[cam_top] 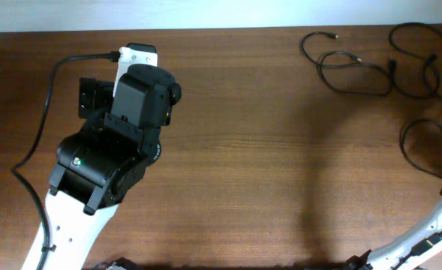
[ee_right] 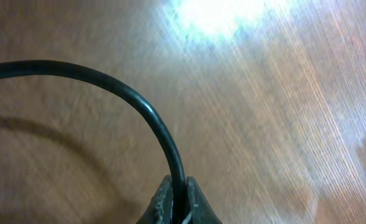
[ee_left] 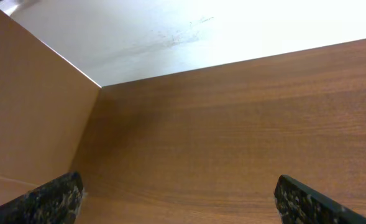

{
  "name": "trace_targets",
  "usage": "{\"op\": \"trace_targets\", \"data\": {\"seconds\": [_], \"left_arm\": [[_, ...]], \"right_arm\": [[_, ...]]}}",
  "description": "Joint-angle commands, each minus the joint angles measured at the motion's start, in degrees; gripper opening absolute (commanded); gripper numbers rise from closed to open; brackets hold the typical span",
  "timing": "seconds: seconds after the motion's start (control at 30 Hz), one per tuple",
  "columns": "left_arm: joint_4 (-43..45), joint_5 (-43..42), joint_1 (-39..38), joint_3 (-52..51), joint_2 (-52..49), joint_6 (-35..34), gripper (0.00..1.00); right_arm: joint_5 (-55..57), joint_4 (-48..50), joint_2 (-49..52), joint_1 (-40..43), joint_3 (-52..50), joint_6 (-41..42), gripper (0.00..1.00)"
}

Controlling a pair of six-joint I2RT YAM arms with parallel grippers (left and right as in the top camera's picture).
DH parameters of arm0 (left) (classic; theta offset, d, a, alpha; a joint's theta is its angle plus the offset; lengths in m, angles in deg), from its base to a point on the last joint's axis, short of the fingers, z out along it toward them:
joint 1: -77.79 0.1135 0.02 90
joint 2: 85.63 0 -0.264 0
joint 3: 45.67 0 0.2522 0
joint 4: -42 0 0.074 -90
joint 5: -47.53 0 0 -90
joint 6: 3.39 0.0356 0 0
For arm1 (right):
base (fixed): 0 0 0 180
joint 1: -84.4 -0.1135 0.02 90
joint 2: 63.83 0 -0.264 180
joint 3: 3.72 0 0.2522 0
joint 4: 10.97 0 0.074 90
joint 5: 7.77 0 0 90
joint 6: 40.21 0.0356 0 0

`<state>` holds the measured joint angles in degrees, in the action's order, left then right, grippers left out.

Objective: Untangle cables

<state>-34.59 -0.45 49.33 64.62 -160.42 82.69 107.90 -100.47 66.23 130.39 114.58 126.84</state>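
Observation:
Thin black cables lie in loose loops at the table's far right: one loop, a second beside it, and a third nearer the front. In the right wrist view my right gripper is shut on a black cable, which arcs up and away to the left above the wood. From overhead only part of the right arm shows, at the right edge. My left gripper is open with nothing between its fingertips, over bare wood at the far left, well away from the cables.
The left arm's bulky black body covers the left part of the table. Its own thick black lead curves along the left edge. A white wall borders the table's far edge.

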Motion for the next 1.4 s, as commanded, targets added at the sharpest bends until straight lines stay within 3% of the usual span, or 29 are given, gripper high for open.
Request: {"op": "trace_targets", "data": {"seconds": [0.0,0.4,0.43,0.47,0.5,0.6,0.7,0.9,1.03,1.1,1.23,1.27,1.3,1.37], "left_arm": [[-0.2,1.1,0.2,0.4,0.9,1.1,0.99],[-0.3,0.9,0.1,0.4,0.9,1.1,0.99],[-0.3,0.8,0.1,0.4,0.9,1.1,0.99],[-0.3,0.8,0.1,0.4,0.9,1.1,0.99],[-0.3,0.8,0.1,0.4,0.9,1.1,0.99],[-0.3,0.9,0.2,0.4,0.9,1.1,0.99],[-0.3,0.9,0.2,0.4,0.9,1.1,0.99],[-0.2,0.8,0.2,0.4,0.9,1.1,0.99],[-0.2,0.8,0.1,0.4,0.9,1.1,0.99],[-0.2,0.8,0.2,0.4,0.9,1.1,0.99],[-0.2,0.9,0.2,0.4,0.9,1.1,0.99],[-0.3,0.9,0.2,0.4,0.9,1.1,0.99],[-0.3,0.9,0.2,0.4,0.9,1.1,0.99],[-0.3,0.9,0.2,0.4,0.9,1.1,0.99]], "right_arm": [[0.6,1.2,-0.1,0.2,-0.5,1.4,0.04],[0.5,5.0,-0.1,-3.7,-0.5,-1.8,0.04],[0.4,4.6,-0.1,-3.6,-0.5,-1.8,0.19],[0.2,4.4,-0.1,-3.6,-0.5,-1.8,0.90],[0.2,4.0,-0.2,-3.6,-0.4,-1.8,0.96],[-3.1,4.7,-0.9,-3.6,-0.2,-6.0,0.95],[-7.2,6.3,-3.1,-3.7,1.7,-14.3,0.80],[-10.3,7.5,-8.3,-5.5,9.7,-27.1,0.78],[-10.8,11.6,-8.9,-10.0,12.5,-45.8,0.79],[-16.4,15.6,-8.7,-13.6,12.5,-61.1,0.79],[-27.1,18.9,-8.7,-18.0,12.5,-82.9,0.79],[-29.7,18.3,-8.7,-19.4,12.3,-92.0,0.84],[-30.5,17.9,-8.7,-20.1,12.1,-95.8,0.84],[-33.5,16.9,-8.7,-21.0,11.6,-105.3,0.77]]}}
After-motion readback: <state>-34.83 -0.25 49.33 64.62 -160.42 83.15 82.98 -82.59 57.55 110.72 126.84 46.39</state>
